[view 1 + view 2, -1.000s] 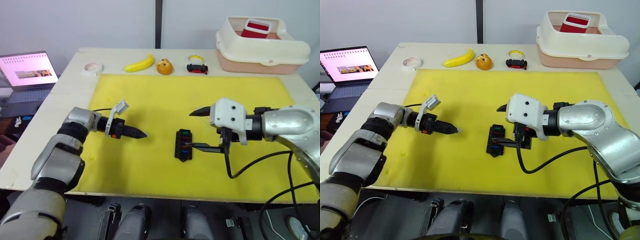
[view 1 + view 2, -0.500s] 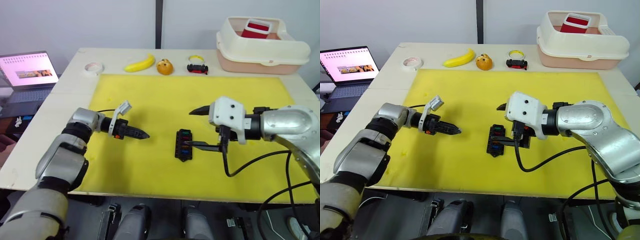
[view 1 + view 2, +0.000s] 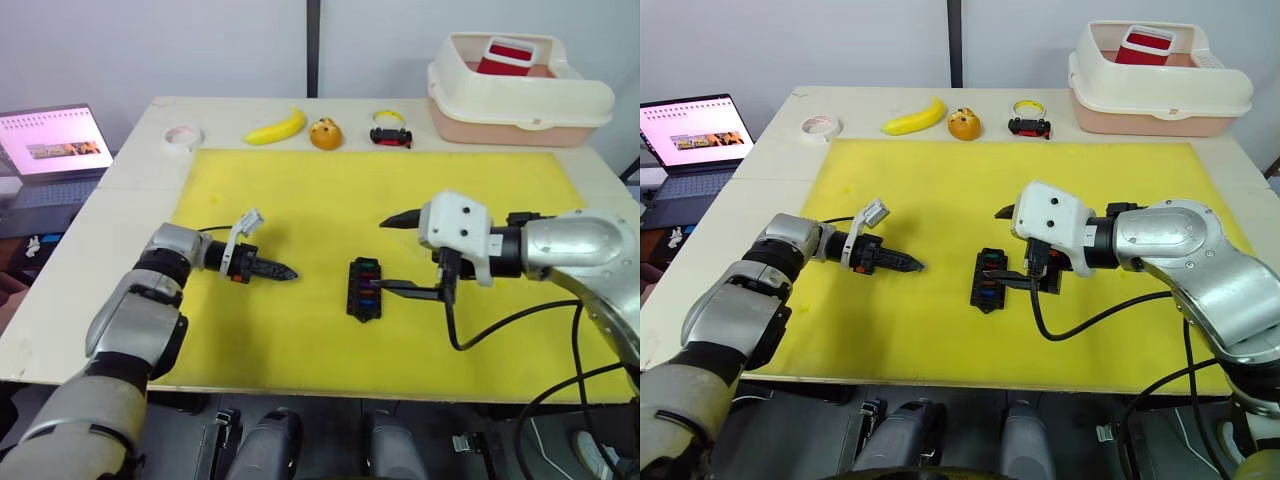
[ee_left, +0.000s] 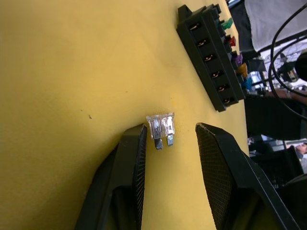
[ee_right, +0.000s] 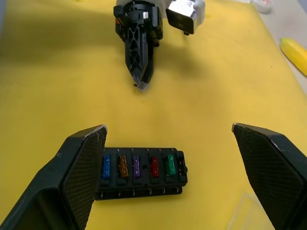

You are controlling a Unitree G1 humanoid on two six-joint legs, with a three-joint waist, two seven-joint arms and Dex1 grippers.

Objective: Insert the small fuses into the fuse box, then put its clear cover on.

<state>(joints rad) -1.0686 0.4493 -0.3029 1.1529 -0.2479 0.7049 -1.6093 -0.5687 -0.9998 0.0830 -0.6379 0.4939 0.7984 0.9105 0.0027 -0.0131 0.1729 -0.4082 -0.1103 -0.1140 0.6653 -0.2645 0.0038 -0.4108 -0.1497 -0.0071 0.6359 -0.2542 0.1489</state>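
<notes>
**One fuse at my left fingertips, five colours already seated**

My left gripper (image 4: 165, 143) sits low on the yellow mat (image 3: 300, 190), fingers parted with a pale, clear-bodied fuse (image 4: 161, 128) lying between them, its two metal legs pointing back toward me. It lies closer to one pad, but I can't tell whether it touches. Compared with a second ago, my left arm has slid a touch nearer to me and lower on the mat; the tips point toward 3 o'clock, at the fuse box (image 3: 365, 289).

The box lies at mat centre, well apart from my left tips. Its slots hold blue, orange, purple, red and green fuses in a row (image 5: 136, 166), and the slot beyond green looks unfilled. The box has not shifted since the earlier look.

My right gripper (image 5: 172, 177) is spread wide, holding nothing. One black finger (image 3: 410, 291) lies beside the box at its 3 o'clock side; the other juts out toward 9. That arm is where it was.

The clear cover (image 5: 244, 213) shows as a faint edge on the mat just beside the box, on the side toward my right hand.

At the far table edge, 12 o'clock: a banana (image 3: 276, 127).
</notes>
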